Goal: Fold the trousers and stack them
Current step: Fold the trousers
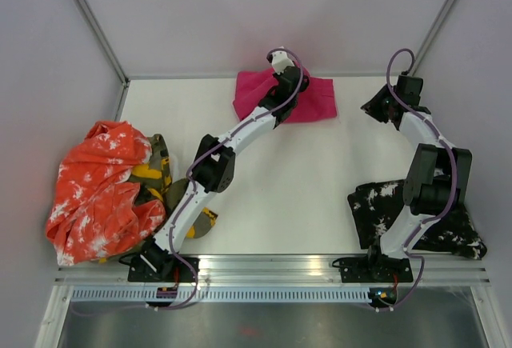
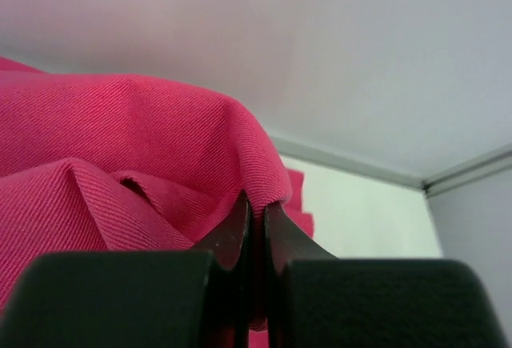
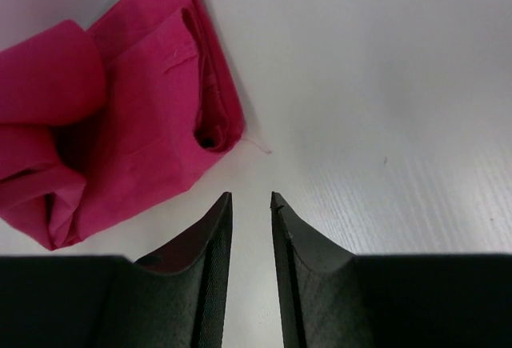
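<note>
The magenta-pink trousers lie bunched at the far middle of the table. My left gripper is over them and is shut on a raised fold of the pink cloth; in the left wrist view the jaws pinch the fold between their tips. My right gripper is open and empty just right of the trousers. In the right wrist view it hovers over bare table, a short way from the trousers' hem corner.
Orange-white mottled trousers lie heaped at the left edge over an olive-yellow camouflage pair. Black trousers with white splatters lie at the near right under the right arm. Walls enclose the white table; a metal rail runs along the front.
</note>
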Robot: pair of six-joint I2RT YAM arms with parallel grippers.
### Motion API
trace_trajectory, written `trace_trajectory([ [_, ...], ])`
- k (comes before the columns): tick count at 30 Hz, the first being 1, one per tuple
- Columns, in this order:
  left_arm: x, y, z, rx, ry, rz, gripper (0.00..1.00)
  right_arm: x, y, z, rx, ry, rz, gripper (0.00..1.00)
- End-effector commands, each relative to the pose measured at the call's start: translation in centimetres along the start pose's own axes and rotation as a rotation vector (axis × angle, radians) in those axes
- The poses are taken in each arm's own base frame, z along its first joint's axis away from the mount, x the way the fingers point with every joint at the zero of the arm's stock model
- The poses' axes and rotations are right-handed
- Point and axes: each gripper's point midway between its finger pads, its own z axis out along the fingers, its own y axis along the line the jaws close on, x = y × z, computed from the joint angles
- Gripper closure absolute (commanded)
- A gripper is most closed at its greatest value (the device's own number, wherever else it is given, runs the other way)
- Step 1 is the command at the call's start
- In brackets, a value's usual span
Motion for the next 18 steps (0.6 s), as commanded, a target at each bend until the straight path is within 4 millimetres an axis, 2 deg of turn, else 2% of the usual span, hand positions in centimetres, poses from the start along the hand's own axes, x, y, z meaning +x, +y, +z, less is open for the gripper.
trace_trajectory([
  [1,-9.0,-5.5,-0.7,0.146,-0.268,-0.350,0.98,0.1,2.2,0.2,-0.130,0.005,0.011,0.68],
  [3,-10.2,-6.7,-1.5,0.174,-0.312,-0.348,0.98,0.0,2.9,0.6,-0.170,0.019,0.007,0.67],
  [4,-10.9,-7.3,-1.9,0.197,-0.322,-0.364,0.98,-0.6,3.8,0.7,-0.203,0.015,0.002,0.66],
  [5,-10.9,-7.4,-1.9,0.203,-0.320,-0.365,0.98,-0.2,3.9,1.5,-0.217,0.037,0.022,0.62],
  [7,-11.3,-8.1,-2.4,0.231,-0.307,-0.349,0.98,-1.2,5.3,2.7,-0.284,0.037,0.054,0.59],
  [8,-10.8,-7.8,-2.3,0.229,-0.291,-0.325,0.98,-2.6,6.8,3.0,-0.341,0.002,0.111,0.49],
  [9,-10.8,-7.9,-2.4,0.235,-0.283,-0.312,0.98,-3.2,8.2,3.2,-0.395,-0.008,0.135,0.44],
  [10,-10.6,-8.5,-2.7,0.268,-0.257,-0.289,0.98,-2.7,9.0,4.1,-0.441,0.019,0.169,0.39],
  [11,-10.4,-8.4,-2.6,0.274,-0.244,-0.267,0.98,-3.9,10.9,4.1,-0.514,-0.008,0.211,0.28],
  [12,-10.3,-9.1,-2.9,0.311,-0.221,-0.250,0.98,-3.6,12.8,5.0,-0.565,0.008,0.205,0.23],
  [13,-9.8,-8.9,-2.8,0.317,-0.203,-0.226,0.98,-3.7,14.1,5.4,-0.592,0.008,0.201,0.14],
  [14,-9.5,-9.0,-2.8,0.324,-0.194,-0.217,0.98,-2.8,15.9,6.0,-0.613,0.028,0.184,0.11],
  [15,-9.0,-9.2,-2.8,0.346,-0.176,-0.202,0.98,-3.1,17.2,7.2,-0.629,0.026,0.168,0.07],
  [16,-8.7,-9.1,-2.7,0.351,-0.170,-0.183,0.98,-2.8,17.7,8.0,-0.614,0.034,0.170,0.03],
  [17,-8.1,-9.0,-2.5,0.350,-0.159,-0.177,0.98,-1.9,19.0,8.6,-0.625,0.045,0.162,0.02],
  [18,-7.7,-9.0,-2.5,0.357,-0.147,-0.171,0.98,-1.8,19.4,10.0,-0.622,0.039,0.164,0.02],
])
